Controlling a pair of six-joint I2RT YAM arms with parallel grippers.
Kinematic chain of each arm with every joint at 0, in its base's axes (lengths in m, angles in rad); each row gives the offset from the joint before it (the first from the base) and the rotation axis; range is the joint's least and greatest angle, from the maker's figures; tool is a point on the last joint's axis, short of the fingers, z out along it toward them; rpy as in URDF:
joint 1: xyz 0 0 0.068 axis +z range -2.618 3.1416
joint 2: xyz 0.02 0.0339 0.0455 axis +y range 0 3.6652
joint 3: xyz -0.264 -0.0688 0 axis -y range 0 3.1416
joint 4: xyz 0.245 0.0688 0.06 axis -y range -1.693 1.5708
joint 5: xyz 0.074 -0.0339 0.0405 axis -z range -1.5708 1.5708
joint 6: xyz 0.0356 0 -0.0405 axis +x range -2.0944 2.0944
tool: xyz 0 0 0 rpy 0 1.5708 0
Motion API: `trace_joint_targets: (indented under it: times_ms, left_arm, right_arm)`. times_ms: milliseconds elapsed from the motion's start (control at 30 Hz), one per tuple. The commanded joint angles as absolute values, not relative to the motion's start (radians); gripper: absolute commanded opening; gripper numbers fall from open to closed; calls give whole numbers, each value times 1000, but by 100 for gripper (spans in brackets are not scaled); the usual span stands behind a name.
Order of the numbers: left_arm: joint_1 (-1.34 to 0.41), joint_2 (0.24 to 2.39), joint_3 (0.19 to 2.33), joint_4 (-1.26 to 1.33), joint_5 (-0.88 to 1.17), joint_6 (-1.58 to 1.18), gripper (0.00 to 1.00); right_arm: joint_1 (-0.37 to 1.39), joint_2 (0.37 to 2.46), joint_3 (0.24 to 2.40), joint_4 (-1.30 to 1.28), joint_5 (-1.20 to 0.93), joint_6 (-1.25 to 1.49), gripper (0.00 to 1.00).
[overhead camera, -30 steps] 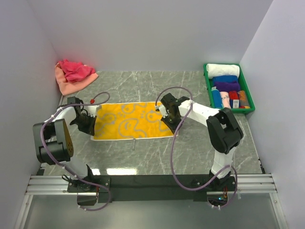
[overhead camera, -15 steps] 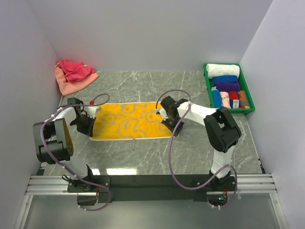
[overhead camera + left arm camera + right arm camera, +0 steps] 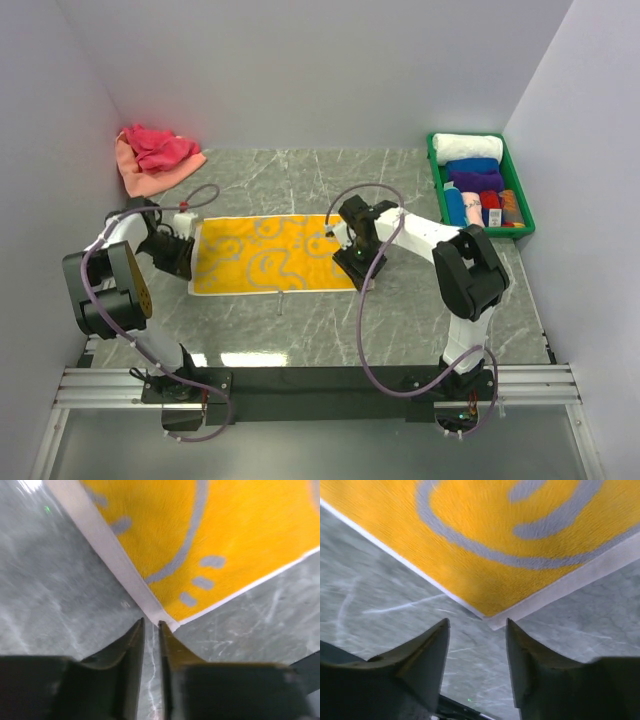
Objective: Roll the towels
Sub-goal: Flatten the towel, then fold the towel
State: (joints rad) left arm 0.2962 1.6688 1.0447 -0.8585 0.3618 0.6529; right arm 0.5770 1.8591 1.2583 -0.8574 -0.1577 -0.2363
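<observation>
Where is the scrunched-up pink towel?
In the top view, the crumpled pink and red towel pile sits in the grey table's far left corner, behind the flat yellow towel, opposite the green plastic bin of rolled towels.

Both arms [image 3: 420, 235] — white links, black joints — trail looping purple cables [image 3: 362, 330], ending in dark curved jaws

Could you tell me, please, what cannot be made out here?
Top view: the towel's right edge, under the right gripper.
Top view: rolled towels in the green bin, too small to count.
</observation>
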Motion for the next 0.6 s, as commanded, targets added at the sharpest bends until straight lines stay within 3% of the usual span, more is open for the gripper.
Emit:
trace_joint_targets:
  times_ms: [0, 200, 567]
  left_arm:
    - [302, 1612, 1173, -927, 517, 692, 33]
    - [301, 1683, 1388, -853, 574, 581, 48]
    - [301, 1940, 1632, -735, 557, 388, 47]
  right_arm:
    - [548, 1792, 1382, -897, -222, -241, 64]
    - [440, 1836, 1604, -864, -218, -195, 65]
    - [353, 2135, 1920, -816, -88, -117, 52]
